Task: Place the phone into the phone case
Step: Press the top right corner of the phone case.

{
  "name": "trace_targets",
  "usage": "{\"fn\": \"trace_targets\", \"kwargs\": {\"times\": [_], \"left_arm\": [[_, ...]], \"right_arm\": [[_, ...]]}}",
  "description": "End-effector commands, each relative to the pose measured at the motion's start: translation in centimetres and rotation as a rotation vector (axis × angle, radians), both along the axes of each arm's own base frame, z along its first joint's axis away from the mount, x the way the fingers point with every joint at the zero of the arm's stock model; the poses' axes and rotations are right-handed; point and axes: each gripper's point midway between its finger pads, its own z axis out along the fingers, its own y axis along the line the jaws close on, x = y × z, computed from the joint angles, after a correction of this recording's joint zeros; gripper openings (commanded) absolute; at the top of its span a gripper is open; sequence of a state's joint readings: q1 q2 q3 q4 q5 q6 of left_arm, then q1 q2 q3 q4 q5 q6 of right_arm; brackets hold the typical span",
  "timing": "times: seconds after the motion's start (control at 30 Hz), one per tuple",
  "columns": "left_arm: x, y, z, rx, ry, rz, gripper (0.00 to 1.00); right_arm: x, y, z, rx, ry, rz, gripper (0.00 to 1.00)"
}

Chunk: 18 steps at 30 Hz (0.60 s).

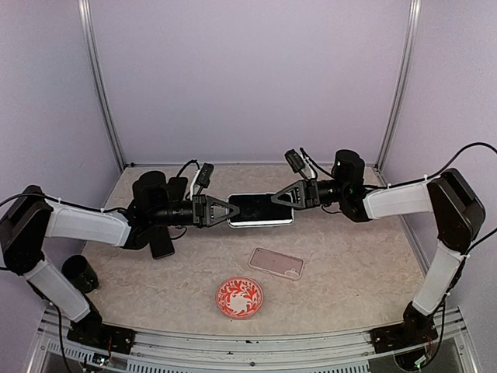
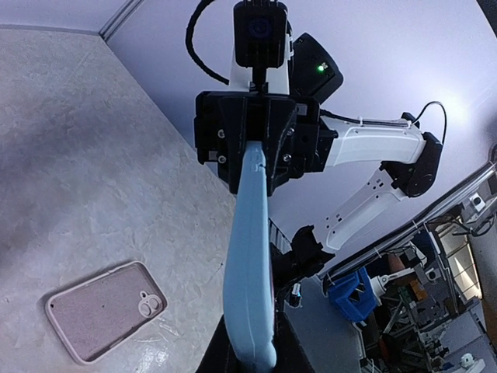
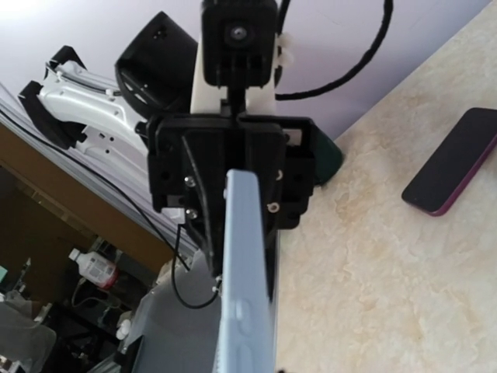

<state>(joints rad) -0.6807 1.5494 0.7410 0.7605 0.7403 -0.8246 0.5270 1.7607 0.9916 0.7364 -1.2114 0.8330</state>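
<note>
Starting nearest the arm bases, at lower centre of the top view: red patterned plate (image 1: 239, 297) resting on the table (image 1: 349, 272), not part of the task. At lower left, beside the left arm: black cup (image 1: 80, 272), likewise apart from the work.

Just beyond the plate, slightly right of centre: phone case (image 1: 276, 263), lying flat on the table. Empty, with the camera opening visible in the left wrist view. Touched by neither arm. Which face is up: the open side.

Farther back, at centre of frame: phone (image 1: 261, 210), dark screen up, held tilted between both arms and, by appearance, clear of the table. Left gripper (image 1: 233, 211) clamped on the left short end. Right gripper (image 1: 273, 200) clamped on the right short end. Confirmed in both wrist views by the pale blue phone edge spanning from the near fingers to the opposite gripper.

Left of centre, partly under the left arm: second dark phone (image 3: 454, 159) with a purple rim, lying on the table, untouched.

Progress, as a judgement:
- Done: phone picked up and secured at both ends.
- Not done: phone positioned behind the case, not above it, and well apart from it.
- Left to do: carrying the phone toward the lower part of the frame, aligning it over the case, pressing it in until seated.
- Insertion itself: not begun.
</note>
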Motion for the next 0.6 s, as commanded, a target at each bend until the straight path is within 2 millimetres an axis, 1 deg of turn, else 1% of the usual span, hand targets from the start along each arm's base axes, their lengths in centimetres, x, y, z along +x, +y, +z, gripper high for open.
{"fn": "trace_targets", "kwargs": {"times": [0.0,0.03,0.07,0.1,0.17,0.27,0.3,0.37,0.47,0.57], "left_arm": [[0.04,0.60,3.97,-0.125,-0.101,0.003,0.00],[0.05,0.65,3.99,-0.125,-0.105,0.006,0.00],[0.01,0.71,4.04,-0.126,-0.109,0.008,0.00],[0.01,0.80,4.24,-0.128,-0.117,0.011,0.00],[0.06,0.95,4.37,-0.130,-0.124,0.023,0.00],[-0.02,1.03,4.76,-0.135,-0.138,0.027,0.00],[-0.02,1.01,4.81,-0.136,-0.138,0.025,0.00],[-0.06,0.89,4.66,-0.133,-0.134,0.019,0.00],[-0.07,0.77,4.38,-0.126,-0.128,0.014,0.00],[-0.13,0.88,4.31,-0.123,-0.127,0.010,0.17]], "right_arm": [[-0.14,-0.28,-0.93,0.002,0.008,0.004,0.34],[-0.18,-0.31,-0.87,0.004,0.007,0.003,0.42],[-0.20,-0.33,-0.84,0.004,0.005,0.001,0.45],[-0.22,-0.35,-0.92,0.002,0.005,0.001,0.46],[-0.32,-0.32,-1.06,-0.002,0.008,0.004,0.46],[-0.52,-0.22,-1.16,-0.003,0.011,0.009,0.43],[-0.59,-0.15,-1.13,-0.001,0.010,0.011,0.40],[-0.73,-0.05,-1.12,0.000,0.011,0.016,0.28],[-0.96,-0.02,-0.91,0.009,0.013,0.028,0.01],[-1.03,-0.10,-0.90,0.008,0.010,0.027,0.00]]}}
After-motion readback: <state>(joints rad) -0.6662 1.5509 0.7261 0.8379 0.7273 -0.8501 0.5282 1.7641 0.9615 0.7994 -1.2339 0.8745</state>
